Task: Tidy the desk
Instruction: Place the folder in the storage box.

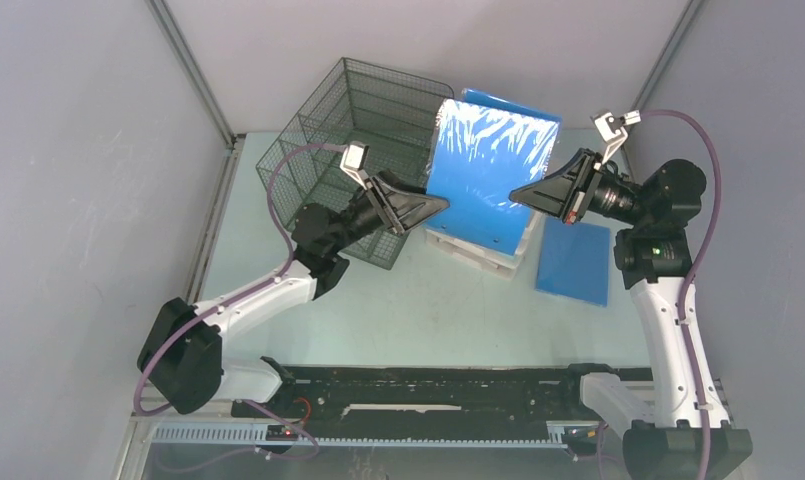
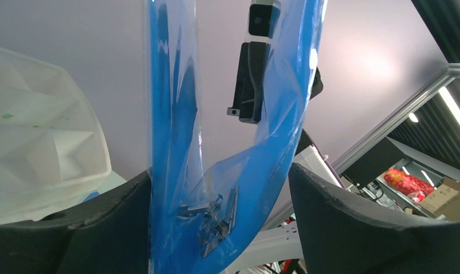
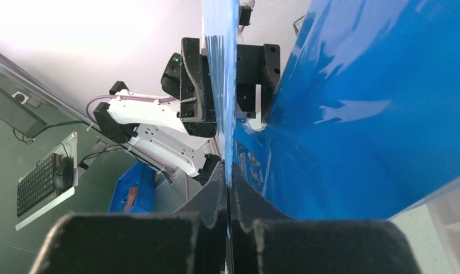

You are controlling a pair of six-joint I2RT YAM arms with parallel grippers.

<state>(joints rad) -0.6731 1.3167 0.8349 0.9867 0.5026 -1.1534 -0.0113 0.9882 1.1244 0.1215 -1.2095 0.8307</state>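
My right pincer (image 1: 518, 193) is clamped tight on one edge of the blue folder (image 1: 490, 165). In its wrist view the two fingers (image 3: 213, 197) meet with only a thin blue sheet pinched between them, and the rest of the glossy cover bows away to one side of the grip. The folder stands up, tilted, between my two pincers.

My left pincer (image 1: 441, 203) is spread wide at the opposite edge of the folder and grips nothing. Its fingers (image 2: 353, 228) stand well apart. The folder's covers rise through the gap between them and fan apart, one cover lying against the finger on the drawer side.

The desk (image 1: 428, 300), pale mint green, lies beneath both pincers. On it, below and between them, sits a white drawer unit (image 1: 475, 252), right under the folder's lower edge. I cannot tell whether the two touch. A dark wire-mesh organizer (image 1: 363, 120) stands on the far side of my left pincer, away from the folder. A second blue folder (image 1: 575, 262) lies flat on the desk under my right pincer, just beside the drawer unit.
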